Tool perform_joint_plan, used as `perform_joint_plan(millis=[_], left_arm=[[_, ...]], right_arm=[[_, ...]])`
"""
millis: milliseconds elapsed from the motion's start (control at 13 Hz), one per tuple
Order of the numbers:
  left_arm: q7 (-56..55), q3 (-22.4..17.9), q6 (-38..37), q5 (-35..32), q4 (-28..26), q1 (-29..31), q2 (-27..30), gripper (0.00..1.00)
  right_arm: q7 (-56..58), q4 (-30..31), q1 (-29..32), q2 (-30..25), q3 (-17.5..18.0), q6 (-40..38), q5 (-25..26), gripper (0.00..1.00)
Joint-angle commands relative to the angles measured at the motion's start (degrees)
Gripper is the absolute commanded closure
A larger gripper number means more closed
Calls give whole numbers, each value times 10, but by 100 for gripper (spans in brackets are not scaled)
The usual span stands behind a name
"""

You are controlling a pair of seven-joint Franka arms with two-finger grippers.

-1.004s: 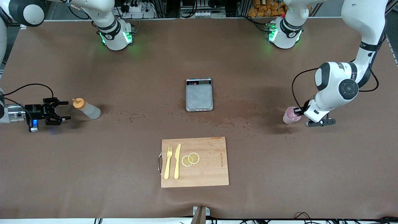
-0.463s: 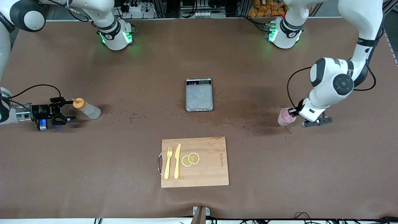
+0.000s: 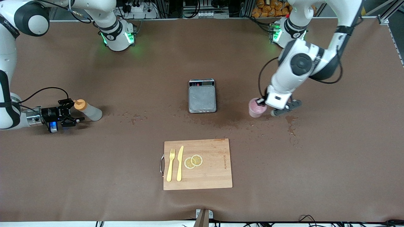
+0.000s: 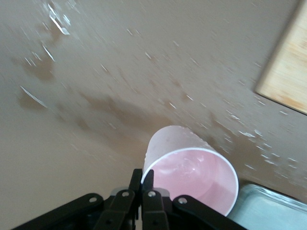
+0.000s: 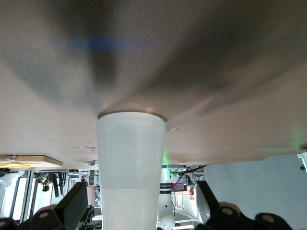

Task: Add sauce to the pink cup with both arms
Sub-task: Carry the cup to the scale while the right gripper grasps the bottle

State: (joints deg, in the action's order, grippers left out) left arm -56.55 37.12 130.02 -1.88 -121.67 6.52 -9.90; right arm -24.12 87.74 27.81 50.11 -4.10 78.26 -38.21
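The pink cup (image 3: 255, 108) is beside the grey scale (image 3: 202, 98), toward the left arm's end of the table. My left gripper (image 3: 262, 102) is shut on its rim. In the left wrist view the fingers (image 4: 135, 181) pinch the cup's wall (image 4: 192, 170), and the cup looks empty. The cup is clear of the table. The sauce bottle (image 3: 90, 111) with its orange cap (image 3: 79, 104) stands upright near the right arm's end. My right gripper (image 3: 74, 111) is open, with one finger on each side of the bottle (image 5: 130, 167) and not touching it.
A wooden cutting board (image 3: 198, 164) with a yellow fork (image 3: 170, 165), a yellow knife (image 3: 180, 163) and lemon slices (image 3: 193, 161) lies nearer the front camera than the scale. Wet stains (image 3: 292, 121) mark the brown table near the cup.
My left arm has carried the pink cup from the left arm's end of the table to beside the scale. My right gripper has moved in around the sauce bottle.
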Motion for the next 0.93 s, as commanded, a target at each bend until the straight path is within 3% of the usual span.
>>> perform_joint_plan(millis=[0, 309, 695, 849], left_arm=[[-102, 25, -13, 9, 40, -40, -22, 100], [-207, 24, -9, 5, 75, -115, -65, 100], [-331, 23, 51, -27, 77, -167, -114, 100], [-376, 23, 74, -55, 78, -180, -130, 100]], right_arm=[[-17, -2, -14, 2, 1, -9, -11, 0], [-16, 3, -20, 2, 1, -17, -11, 0], [-11, 13, -27, 2, 4, -18, -11, 0], [-10, 12, -26, 2, 4, -25, -11, 28]])
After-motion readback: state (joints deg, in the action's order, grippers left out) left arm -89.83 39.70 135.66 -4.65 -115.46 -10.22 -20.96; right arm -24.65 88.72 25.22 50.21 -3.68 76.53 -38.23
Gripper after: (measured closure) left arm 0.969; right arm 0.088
